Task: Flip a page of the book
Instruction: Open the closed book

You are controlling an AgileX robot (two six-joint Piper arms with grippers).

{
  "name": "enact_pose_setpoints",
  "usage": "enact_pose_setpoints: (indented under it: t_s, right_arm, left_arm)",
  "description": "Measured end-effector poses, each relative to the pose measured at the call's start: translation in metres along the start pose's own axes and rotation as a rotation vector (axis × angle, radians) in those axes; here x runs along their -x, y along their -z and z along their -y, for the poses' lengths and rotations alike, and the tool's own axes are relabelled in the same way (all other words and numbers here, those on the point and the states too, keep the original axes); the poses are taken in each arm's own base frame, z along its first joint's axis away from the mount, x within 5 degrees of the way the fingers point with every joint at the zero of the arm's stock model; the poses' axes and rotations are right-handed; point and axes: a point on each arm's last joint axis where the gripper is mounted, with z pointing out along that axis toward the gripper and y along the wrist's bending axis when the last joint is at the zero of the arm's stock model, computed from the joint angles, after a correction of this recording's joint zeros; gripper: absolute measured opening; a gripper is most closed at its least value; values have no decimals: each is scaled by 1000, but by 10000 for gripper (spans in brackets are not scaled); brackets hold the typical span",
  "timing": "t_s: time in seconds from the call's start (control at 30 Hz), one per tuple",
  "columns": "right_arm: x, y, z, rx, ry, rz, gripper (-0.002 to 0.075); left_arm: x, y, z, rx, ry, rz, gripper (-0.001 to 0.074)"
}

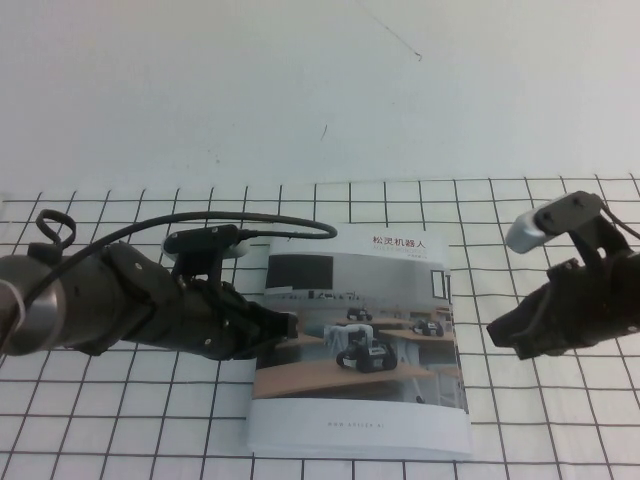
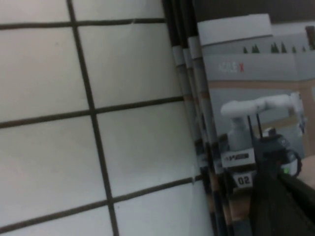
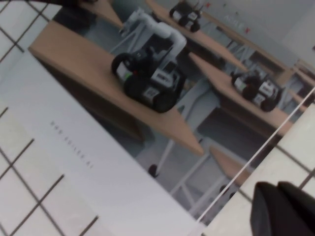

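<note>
The book (image 1: 360, 345) lies closed and flat on the gridded cloth, its page (image 1: 395, 300), the cover leaf with the robots-on-desks photo, facing up. My left gripper (image 1: 283, 325) is shut, its tip resting over the book's left edge at the spine. In the left wrist view this gripper (image 2: 280, 206) is a dark mass above the book (image 2: 246, 98) and its stacked page edges. My right gripper (image 1: 497, 333) is shut and empty, just off the book's right edge. The right wrist view has it (image 3: 283, 209) over bare cloth beside the book (image 3: 147, 98).
A white cloth with a black grid (image 1: 540, 420) covers the table, and a plain white wall (image 1: 300, 80) stands behind it. A black cable (image 1: 260, 222) arcs from the left arm towards the book's top left corner.
</note>
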Motion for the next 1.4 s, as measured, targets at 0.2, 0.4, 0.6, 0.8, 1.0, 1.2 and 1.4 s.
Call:
enact_pose_setpoints:
  t_s: [0.2,0.4,0.6,0.8,1.0,1.2,1.4]
  right_arm:
    - [12,-25,20,-20,-17,-21,74]
    - [13,-52,32,22,-145,-27,452]
    - [9,-72,35,100,-275,-27,513]
    - [5,-82,37,130,-335,-24,514]
    - [9,-82,33,177,-355,9,514]
    - [8,-84,34,180,-365,11,511]
    - [9,-84,34,182,-371,18,507]
  left_arm:
    - [1,-10,-4,14,61,14,-3]
    - [2,-12,-5,16,67,16,-3]
    - [2,-12,-5,16,68,18,-3]
    - [2,-12,-5,17,68,19,-3]
    - [2,-12,-5,19,69,19,-3]
    - [2,-12,-5,19,74,21,-3]
    - [2,-13,-5,18,82,21,-3]
